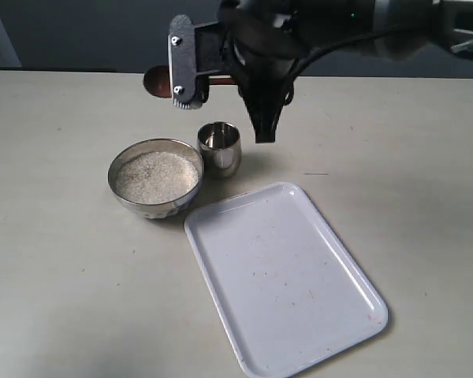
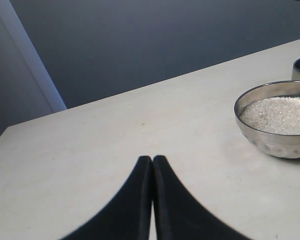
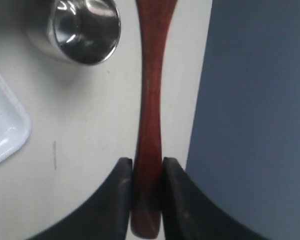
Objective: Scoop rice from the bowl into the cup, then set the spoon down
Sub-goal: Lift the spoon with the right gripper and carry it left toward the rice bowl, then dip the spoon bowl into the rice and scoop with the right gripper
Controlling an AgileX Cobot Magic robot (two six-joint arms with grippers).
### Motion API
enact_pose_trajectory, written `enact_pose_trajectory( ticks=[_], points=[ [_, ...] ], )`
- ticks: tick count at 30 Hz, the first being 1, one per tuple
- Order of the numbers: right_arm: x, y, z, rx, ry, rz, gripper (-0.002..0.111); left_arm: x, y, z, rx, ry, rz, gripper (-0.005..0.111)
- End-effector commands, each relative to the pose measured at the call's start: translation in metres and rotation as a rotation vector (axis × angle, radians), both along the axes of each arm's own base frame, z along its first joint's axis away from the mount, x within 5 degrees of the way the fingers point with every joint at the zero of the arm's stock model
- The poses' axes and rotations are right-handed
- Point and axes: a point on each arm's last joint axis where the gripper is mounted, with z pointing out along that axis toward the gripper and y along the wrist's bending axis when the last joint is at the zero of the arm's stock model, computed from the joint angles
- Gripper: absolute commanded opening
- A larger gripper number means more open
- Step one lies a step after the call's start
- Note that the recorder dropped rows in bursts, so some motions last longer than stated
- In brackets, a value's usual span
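My right gripper [image 1: 214, 79] reaches in from the upper right and is shut on the thin end of the reddish-brown spoon [image 3: 151, 100], the fingers [image 3: 124, 172] pressing both sides of the handle. The spoon's oval head [image 1: 155, 82] hangs in the air behind the bowl [image 1: 117, 183], which holds white rice [image 1: 156, 175]. The small steel cup [image 1: 219, 147] stands right of the bowl, touching or nearly touching it, and looks empty [image 3: 85, 30]. My left gripper [image 2: 152, 159] is shut on nothing, high over the table, away from the bowl [image 2: 270, 145].
A white rectangular tray [image 1: 284, 276] lies in front of the cup and bowl, its corner [image 3: 2, 130] near the cup. The table's far edge runs just behind the spoon, with a dark wall beyond.
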Motion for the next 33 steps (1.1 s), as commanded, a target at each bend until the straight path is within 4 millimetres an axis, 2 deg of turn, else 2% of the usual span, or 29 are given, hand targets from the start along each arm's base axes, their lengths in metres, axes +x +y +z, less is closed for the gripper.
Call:
enact_pose_trajectory(
  ticks=[1,5,10,15,33],
  points=[
    [0.002,0.021,-0.033,-0.139,-0.068,0.101,-0.001,0.0,-0.001,0.001,-0.009,-0.009,-0.01,0.001],
    [0.006,0.037,-0.073,-0.252,-0.078,0.168,-0.001,0.0,-0.001,0.001,-0.009,-0.009,-0.01,0.001],
    [0.01,0.05,-0.099,-0.428,-0.206,0.289,-0.001,0.0,-0.001,0.001,-0.009,-0.009,-0.01,0.001],
    [0.013,0.056,-0.105,-0.496,-0.281,0.355,-0.001,0.0,-0.001,0.001,-0.009,-0.009,-0.01,0.001],
    [0.012,0.061,-0.114,-0.461,-0.254,0.393,-0.001,0.0,-0.001,0.001,-0.009,-0.009,-0.01,0.001]
  ],
)
